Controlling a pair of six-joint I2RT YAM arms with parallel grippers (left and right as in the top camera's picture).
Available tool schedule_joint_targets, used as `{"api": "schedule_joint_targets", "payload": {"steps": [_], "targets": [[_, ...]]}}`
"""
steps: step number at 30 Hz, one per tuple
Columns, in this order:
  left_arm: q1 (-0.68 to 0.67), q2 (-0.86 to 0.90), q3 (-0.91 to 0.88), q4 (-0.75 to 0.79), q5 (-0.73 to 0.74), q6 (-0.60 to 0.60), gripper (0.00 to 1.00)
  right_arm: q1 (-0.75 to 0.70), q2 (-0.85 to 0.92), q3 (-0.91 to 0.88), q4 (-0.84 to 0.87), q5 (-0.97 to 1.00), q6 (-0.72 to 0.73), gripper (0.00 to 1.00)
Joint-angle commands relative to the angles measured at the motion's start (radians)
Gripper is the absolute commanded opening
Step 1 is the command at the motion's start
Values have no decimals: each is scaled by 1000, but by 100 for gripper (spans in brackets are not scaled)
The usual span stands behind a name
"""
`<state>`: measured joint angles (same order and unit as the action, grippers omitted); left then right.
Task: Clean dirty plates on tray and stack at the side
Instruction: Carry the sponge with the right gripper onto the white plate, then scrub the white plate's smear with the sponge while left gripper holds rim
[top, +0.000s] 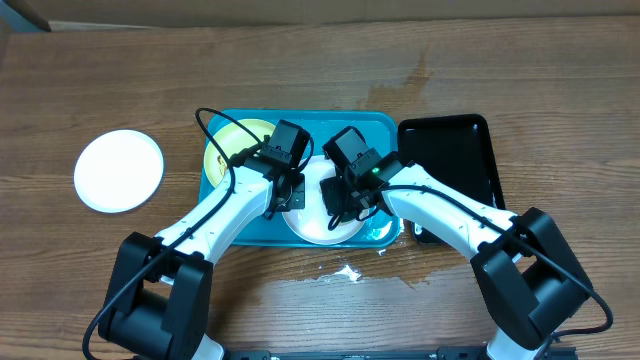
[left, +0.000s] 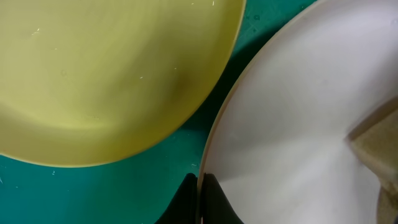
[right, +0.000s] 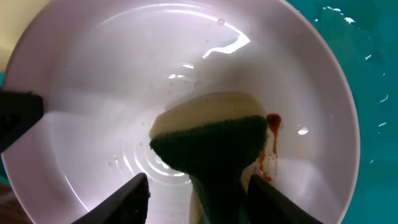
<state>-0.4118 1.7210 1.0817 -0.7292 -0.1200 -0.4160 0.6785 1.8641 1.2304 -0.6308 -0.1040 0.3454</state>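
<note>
Two grippers down inside the large turquoise-blue rectangular plastic tray (top: 385, 122). On the right gripper (right: 198, 198), fingers open around a soft sponge (right: 208, 143), dark green on the near face and pale yellow beyond, pressed against the wet inside of a round white plate (right: 112, 74). Just right of the sponge, touching its edge, a small red-brown smear (right: 272, 124). On the left gripper (left: 200, 198), fingers squeezed tight on that same plate's rim, one on each face. Beside it in the tray, rims close together, a round pale yellow-green plate (left: 106, 74). Outside the tray, on the wooden desk (top: 120, 70): well to the left, a second round white plate (top: 118, 170); just beside the tray's right end, a smaller glossy black rectangular tray (top: 455, 160); near the tray's front edge, a small puddle of water (top: 345, 272).
</note>
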Motion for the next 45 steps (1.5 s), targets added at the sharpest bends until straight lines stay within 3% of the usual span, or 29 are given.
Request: {"api": "schedule_joint_targets", "payload": {"steps": [1, 10, 16, 24, 32, 33, 35, 45], "targets": [[0, 17, 18, -2, -10, -11, 4, -1, -1, 26, 2, 7, 4, 53], [0, 17, 18, -6, -10, -11, 4, 3, -1, 8, -43, 6, 4, 56], [0, 17, 18, -7, -9, -15, 4, 3, 0, -36, -25, -12, 31, 48], [0, 17, 18, -7, 0, -19, 4, 9, 0, -52, -37, -20, 75, 24], [0, 17, 18, -7, 10, -34, 4, 18, 0, -114, 35, -21, 75, 26], [0, 17, 18, -7, 13, -34, 4, 18, 0, -114, 35, -21, 76, 22], [0, 17, 18, -7, 17, -34, 4, 20, 0, -114, 40, -19, 75, 4], [0, 17, 18, -12, 16, -32, 4, 22, 1, -116, 87, 104, 74, 4]]}}
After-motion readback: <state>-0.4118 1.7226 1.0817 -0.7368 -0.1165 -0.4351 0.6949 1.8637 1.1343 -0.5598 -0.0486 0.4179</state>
